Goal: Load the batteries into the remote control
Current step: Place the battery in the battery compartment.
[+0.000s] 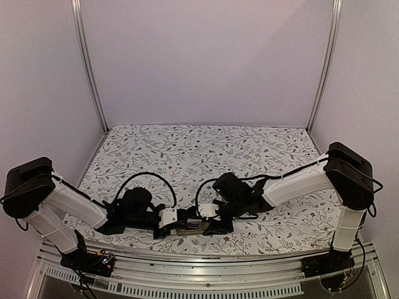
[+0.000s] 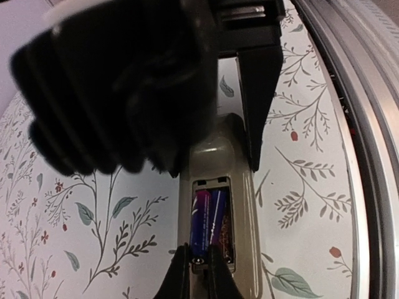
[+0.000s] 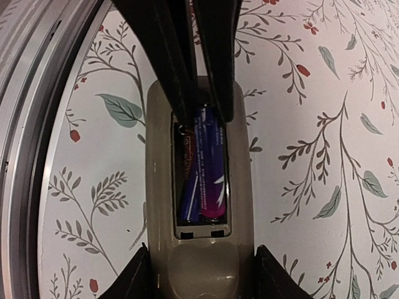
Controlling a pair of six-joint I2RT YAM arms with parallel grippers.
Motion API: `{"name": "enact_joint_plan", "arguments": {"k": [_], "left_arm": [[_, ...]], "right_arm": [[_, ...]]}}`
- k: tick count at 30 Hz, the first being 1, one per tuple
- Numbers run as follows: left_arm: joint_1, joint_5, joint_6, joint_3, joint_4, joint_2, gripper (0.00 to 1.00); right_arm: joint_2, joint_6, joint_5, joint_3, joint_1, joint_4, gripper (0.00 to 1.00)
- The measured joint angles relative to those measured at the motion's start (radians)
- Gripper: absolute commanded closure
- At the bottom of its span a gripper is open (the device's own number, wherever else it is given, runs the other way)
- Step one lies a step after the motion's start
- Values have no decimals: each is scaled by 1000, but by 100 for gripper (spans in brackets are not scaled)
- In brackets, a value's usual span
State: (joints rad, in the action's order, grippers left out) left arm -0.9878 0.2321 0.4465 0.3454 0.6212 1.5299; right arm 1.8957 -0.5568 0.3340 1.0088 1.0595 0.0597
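Centrally, glossy blue-purple battery [image 3: 202,174], rectangular recess [image 3: 185,156], smooth beige remote control [image 3: 199,265]

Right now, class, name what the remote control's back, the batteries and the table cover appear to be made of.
The remote control: likely moulded plastic, grey-beige, satin; rounded edges, soft sheen. The batteries: probably metal cells in glossy blue-purple printed wrap; bright highlights. The table cover: floral-printed matte sheet, cloth or vinyl, unclear.

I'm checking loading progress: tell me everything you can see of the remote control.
The remote control lies back-up on the floral tablecloth: greyish-beige plastic, rounded edges. Its battery recess is uncovered and holds the blue-purple batteries, slanted rather than seated. The right gripper clamps its long sides; the left gripper, nearly closed, pinches the batteries at the recess's end.
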Motion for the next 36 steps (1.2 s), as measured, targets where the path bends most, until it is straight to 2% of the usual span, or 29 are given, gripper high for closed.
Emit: {"name": "enact_joint_plan", "arguments": {"k": [17, 24, 36], "left_arm": [[8, -26, 130, 17, -18, -17, 100], [14, -28, 137, 21, -61, -40, 100], [18, -93, 195, 21, 8, -42, 100]], "right_arm": [[-21, 6, -134, -34, 35, -61, 100], [-51, -13, -262, -40, 47, -72, 100], [-69, -48, -349, -40, 88, -90, 100]]}}
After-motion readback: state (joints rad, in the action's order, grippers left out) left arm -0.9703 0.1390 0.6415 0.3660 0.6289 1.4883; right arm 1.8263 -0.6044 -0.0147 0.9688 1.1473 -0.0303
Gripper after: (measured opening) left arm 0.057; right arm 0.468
